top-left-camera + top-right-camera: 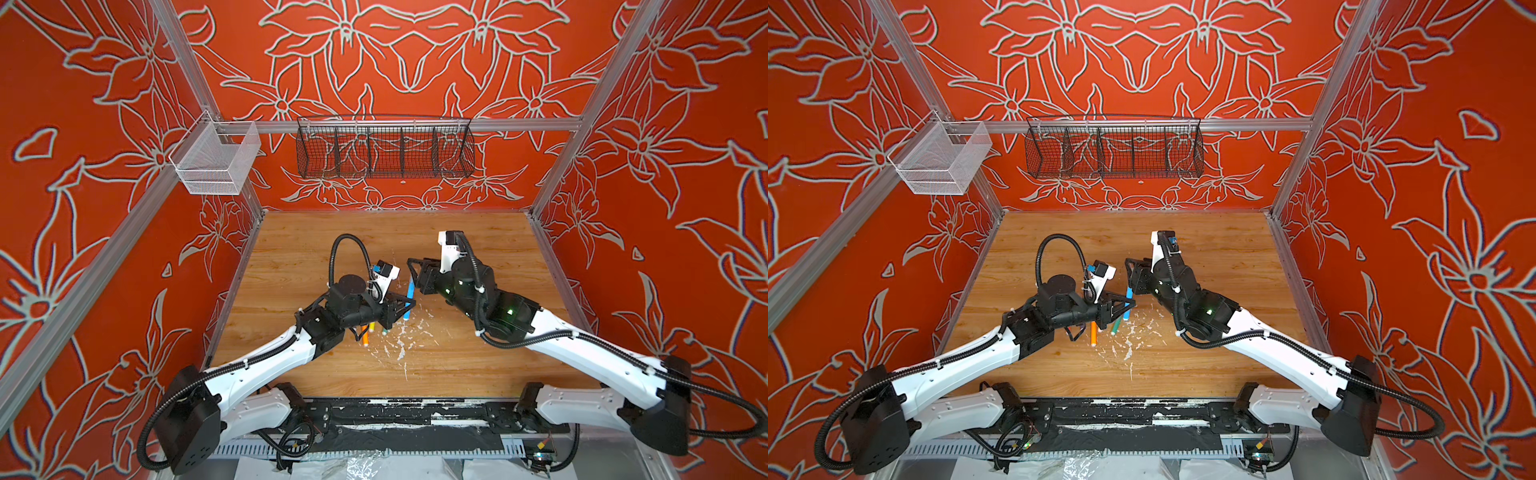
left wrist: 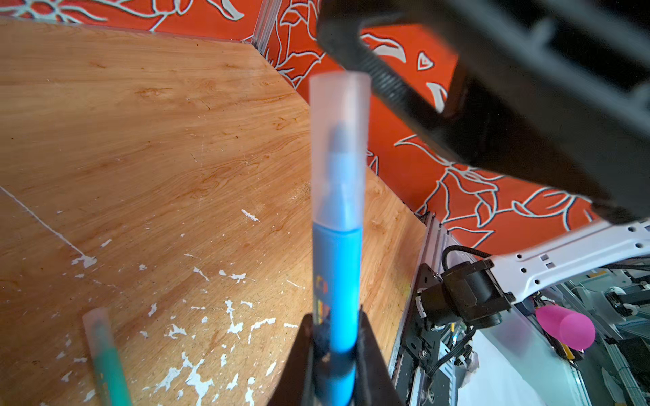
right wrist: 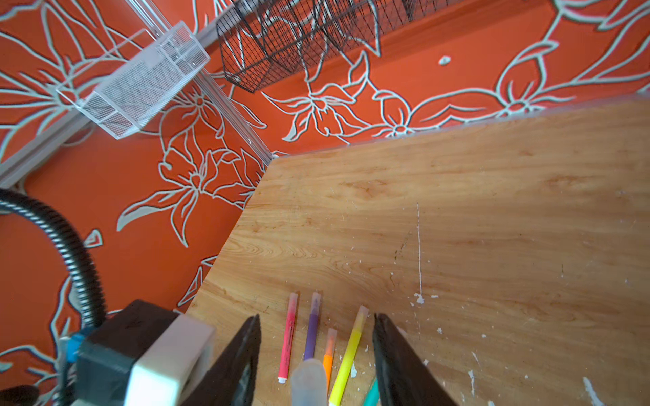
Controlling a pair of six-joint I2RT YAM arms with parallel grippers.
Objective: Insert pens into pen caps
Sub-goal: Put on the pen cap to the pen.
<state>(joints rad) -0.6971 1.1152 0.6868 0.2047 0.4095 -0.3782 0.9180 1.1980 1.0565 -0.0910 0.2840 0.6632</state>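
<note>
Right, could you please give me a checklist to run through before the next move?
1. Grip: left tool shut on blue pen, ok.
2. Cover: cap reaches over the tip to the barrel, ok.
3. Release: right tool stands open, cap between its jaws ungripped, ok.
4. Others: pink pen, purple pen, orange pen, yellow pen lie capped on the table, ok.
5. Also green pen capped, ok.
6. Whether cap clicked fully home: cannot tell.

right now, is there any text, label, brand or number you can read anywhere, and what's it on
Nothing can be read.
blue pen: small orange and yellow print on the barrel, too blurred to read.
pink pen: a thin dark printed line along the barrel, too small to read.
No other text shows in any view.
</note>
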